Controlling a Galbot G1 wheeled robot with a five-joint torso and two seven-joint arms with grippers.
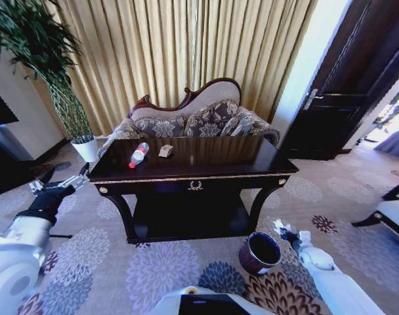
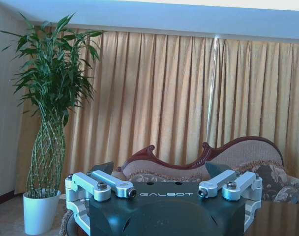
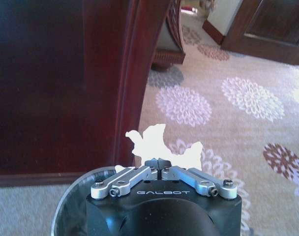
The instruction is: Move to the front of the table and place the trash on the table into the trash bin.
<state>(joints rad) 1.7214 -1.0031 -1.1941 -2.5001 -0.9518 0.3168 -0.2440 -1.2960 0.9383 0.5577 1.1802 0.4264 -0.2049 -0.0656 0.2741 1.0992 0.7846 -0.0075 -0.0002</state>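
The dark wooden table (image 1: 252, 161) stands in front of me. On its left part lie a clear bottle (image 1: 138, 155) with a red cap and a small tan paper scrap (image 1: 165, 151). The maroon trash bin (image 1: 260, 252) sits on the carpet by the table's right leg; its rim (image 3: 73, 196) shows in the right wrist view. My right gripper (image 1: 283, 231) (image 3: 159, 163) hangs just beside and above the bin, shut on a crumpled white tissue (image 3: 162, 142). Left of the table, my left gripper (image 1: 58, 181) (image 2: 159, 172) is raised and open, holding nothing.
A patterned sofa (image 1: 199, 118) stands behind the table before tan curtains. A tall plant in a white pot (image 1: 86, 148) is at the back left. The table's curved leg (image 3: 134, 73) rises close to the right gripper. A dark door (image 1: 344, 98) is at the right.
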